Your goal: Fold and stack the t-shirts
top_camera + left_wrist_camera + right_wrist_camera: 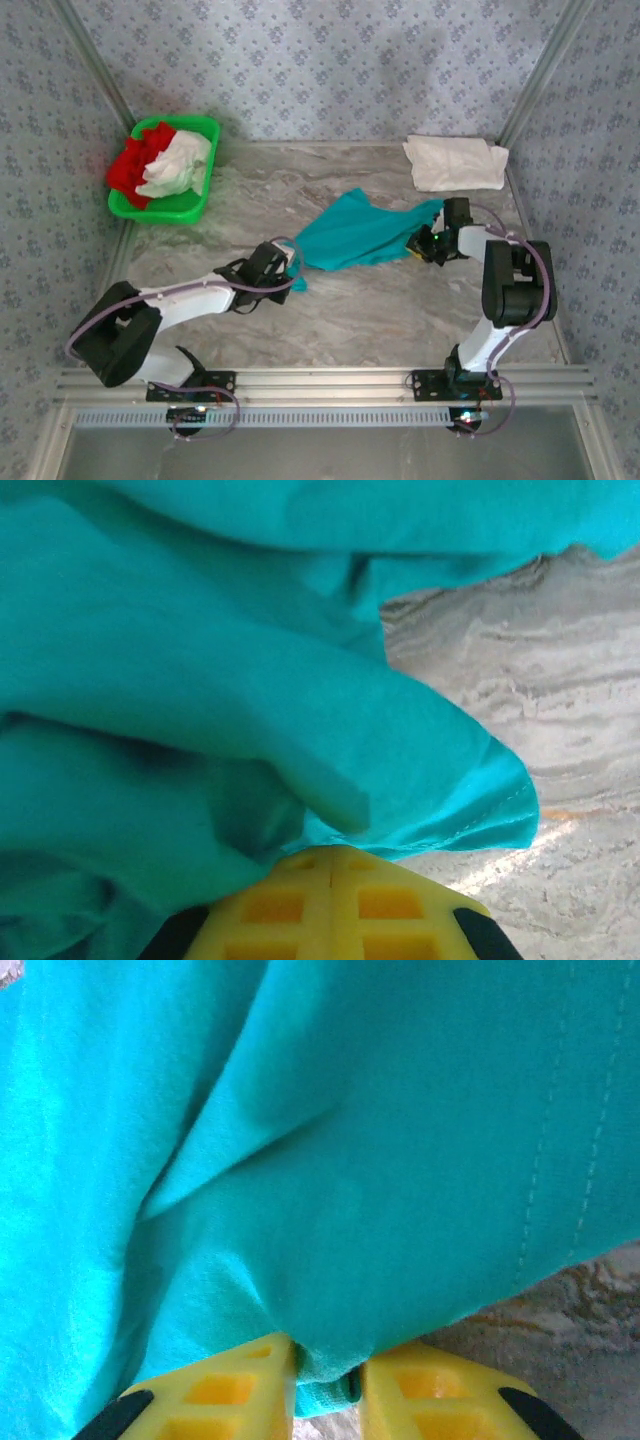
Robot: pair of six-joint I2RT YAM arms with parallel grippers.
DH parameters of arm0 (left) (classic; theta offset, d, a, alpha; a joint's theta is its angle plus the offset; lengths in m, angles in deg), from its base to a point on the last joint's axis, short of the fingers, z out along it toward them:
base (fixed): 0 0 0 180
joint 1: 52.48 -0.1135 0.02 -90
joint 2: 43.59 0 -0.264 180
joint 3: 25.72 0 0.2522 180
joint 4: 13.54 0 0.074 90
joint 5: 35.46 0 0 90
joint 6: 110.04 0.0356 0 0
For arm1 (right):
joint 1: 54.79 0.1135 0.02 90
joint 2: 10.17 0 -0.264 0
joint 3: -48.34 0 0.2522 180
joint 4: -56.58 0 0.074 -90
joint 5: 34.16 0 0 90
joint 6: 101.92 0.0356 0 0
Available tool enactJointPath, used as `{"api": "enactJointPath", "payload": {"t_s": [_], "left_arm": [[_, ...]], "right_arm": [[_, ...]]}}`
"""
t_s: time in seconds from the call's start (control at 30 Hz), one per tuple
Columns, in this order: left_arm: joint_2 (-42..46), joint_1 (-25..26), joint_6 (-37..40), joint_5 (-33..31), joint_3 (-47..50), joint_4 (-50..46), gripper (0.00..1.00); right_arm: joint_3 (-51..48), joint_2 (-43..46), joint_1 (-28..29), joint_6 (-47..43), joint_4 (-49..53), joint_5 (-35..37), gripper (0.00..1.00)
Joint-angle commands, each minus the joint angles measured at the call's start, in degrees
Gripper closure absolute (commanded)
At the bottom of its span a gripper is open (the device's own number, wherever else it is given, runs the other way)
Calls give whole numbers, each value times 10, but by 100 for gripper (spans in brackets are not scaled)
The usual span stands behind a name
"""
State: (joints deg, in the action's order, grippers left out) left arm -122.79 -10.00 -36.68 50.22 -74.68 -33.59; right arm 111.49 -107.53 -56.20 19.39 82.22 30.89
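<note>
Green basket [160, 212], crumpled red t-shirt [133, 166] and white t-shirt [181, 166] inside

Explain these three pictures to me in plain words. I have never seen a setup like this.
The wide picture looks down from above on two robot arms, the left arm and the right arm, bolted at the near edge of a marble-patterned table. Each ends in a two-finger clamp called a gripper. The other two pictures come from small cameras on the wrists, so the yellow fingers at the bottom are the arm's own. A teal t-shirt is stretched between the arms: the left gripper is shut on its left corner, and the right gripper pinches its right edge. At the back right lies a folded white t-shirt. At the back left a green basket holds a red t-shirt and a crumpled white t-shirt.
</note>
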Motion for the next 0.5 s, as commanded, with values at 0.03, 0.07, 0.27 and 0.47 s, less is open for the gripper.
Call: {"api": "enactJointPath", "payload": {"t_s": [0.03,0.07,0.27,0.47], "left_arm": [[70,-30,-9,-23,3,17,100],[86,-43,-12,-12,10,26,100],[174,-88,-15,-19,17,18,100],[222,-92,24,46,21,5,100]], "right_arm": [[11,-12,-1,4,-45,-11,86],[11,-15,-2,6,-52,-16,92],[18,20,-2,11,-34,-17,100],[16,94,-8,2,35,-4,100]]}}
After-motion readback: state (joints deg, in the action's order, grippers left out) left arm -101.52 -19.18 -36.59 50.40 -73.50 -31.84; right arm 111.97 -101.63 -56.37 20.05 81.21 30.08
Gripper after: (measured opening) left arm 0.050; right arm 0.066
